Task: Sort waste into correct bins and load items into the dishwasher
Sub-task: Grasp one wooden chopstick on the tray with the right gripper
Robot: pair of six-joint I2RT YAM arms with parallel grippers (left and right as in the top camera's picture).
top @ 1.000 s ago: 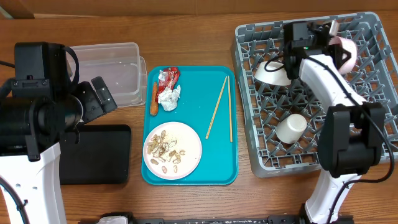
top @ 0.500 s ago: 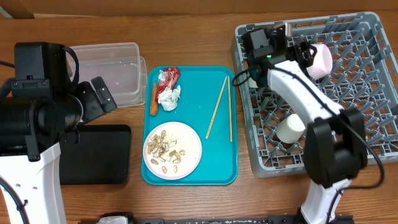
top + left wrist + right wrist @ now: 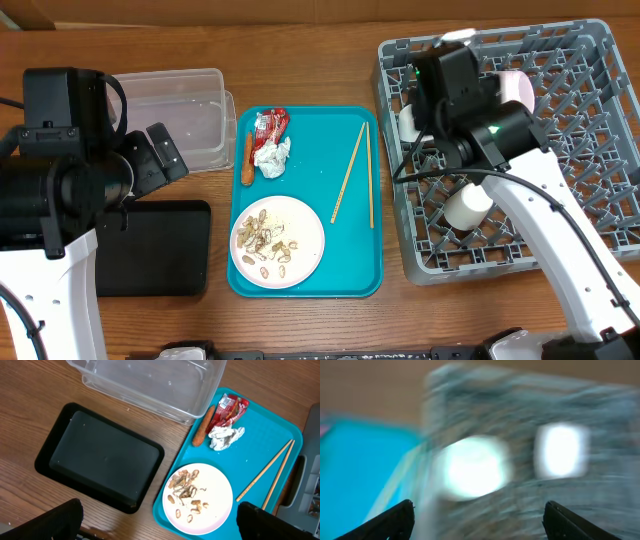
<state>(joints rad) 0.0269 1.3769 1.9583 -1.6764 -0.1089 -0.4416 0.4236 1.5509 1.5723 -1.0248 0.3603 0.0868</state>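
Note:
On the teal tray (image 3: 305, 130) lie a red wrapper (image 3: 270, 123), a white tissue (image 3: 272, 155), a carrot piece (image 3: 246, 160), two chopsticks (image 3: 350, 172) and a white plate (image 3: 305, 245) of shell scraps (image 3: 268, 240). The grey dishwasher rack (image 3: 590, 150) holds a pink bowl (image 3: 515, 90), a white bowl (image 3: 408, 122) and a cream cup (image 3: 468, 207). My right gripper (image 3: 480, 525) hangs open and empty over the rack's left side, in a motion-blurred view. Also open and empty, my left gripper (image 3: 160, 527) is above the table, between the black tray (image 3: 100, 457) and the clear tub.
The clear tub (image 3: 185, 110) stands empty at the back left, with the black tray (image 3: 150, 245) in front of it, also empty. The right arm's body (image 3: 470, 110) hides part of the rack's back left corner.
My right gripper has opened and let go of the pink bowl, which now rests at the rack's back. The right arm has swung left across the rack. The left arm is still.

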